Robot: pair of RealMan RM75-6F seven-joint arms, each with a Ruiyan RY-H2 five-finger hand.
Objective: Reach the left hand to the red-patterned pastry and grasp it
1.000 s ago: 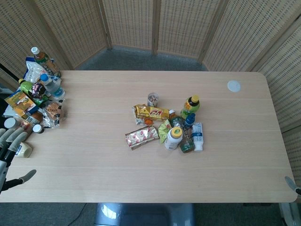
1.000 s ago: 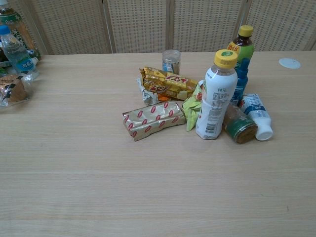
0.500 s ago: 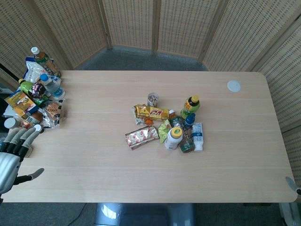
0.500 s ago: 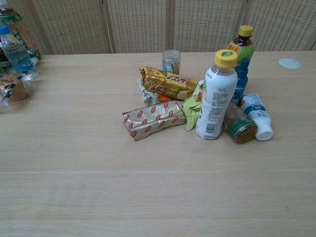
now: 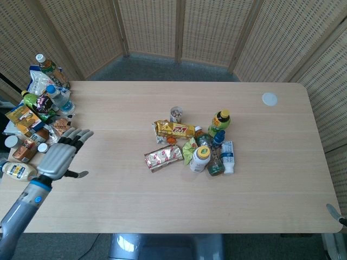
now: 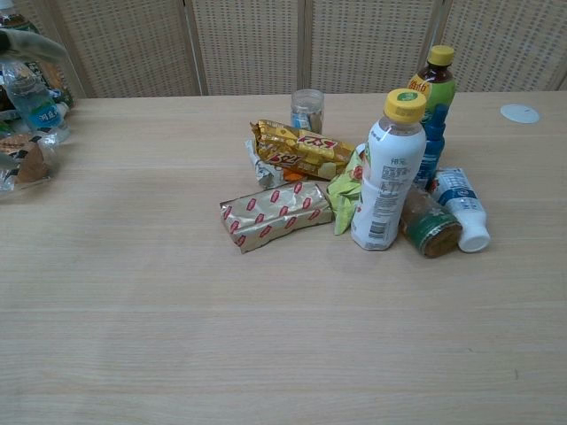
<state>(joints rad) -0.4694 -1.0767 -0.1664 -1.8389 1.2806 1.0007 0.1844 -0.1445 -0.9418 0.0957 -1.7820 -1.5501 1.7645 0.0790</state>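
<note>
The red-patterned pastry (image 5: 163, 157) is a silvery pack with red marks, lying flat at the left of the central cluster; the chest view shows the pastry (image 6: 276, 215) near the middle. My left hand (image 5: 59, 154) hovers over the table's left part, fingers spread, holding nothing, well left of the pastry. One blurred finger of the left hand (image 6: 31, 42) shows at the chest view's top left. Of my right hand, only a small grey tip (image 5: 332, 209) peeks in beside the table's front right corner.
Around the pastry lie a yellow snack pack (image 5: 174, 129), a small jar (image 5: 176, 114), a white bottle with yellow cap (image 5: 199, 159), a green tea bottle (image 5: 219, 122) and a green wrapper (image 5: 189, 149). Bottles and snacks (image 5: 38, 103) crowd the left edge. A white lid (image 5: 269, 98) lies far right.
My left hand has come down from the table's left front edge and moved right and inward over the table, fingers spread. The objects have not moved.
</note>
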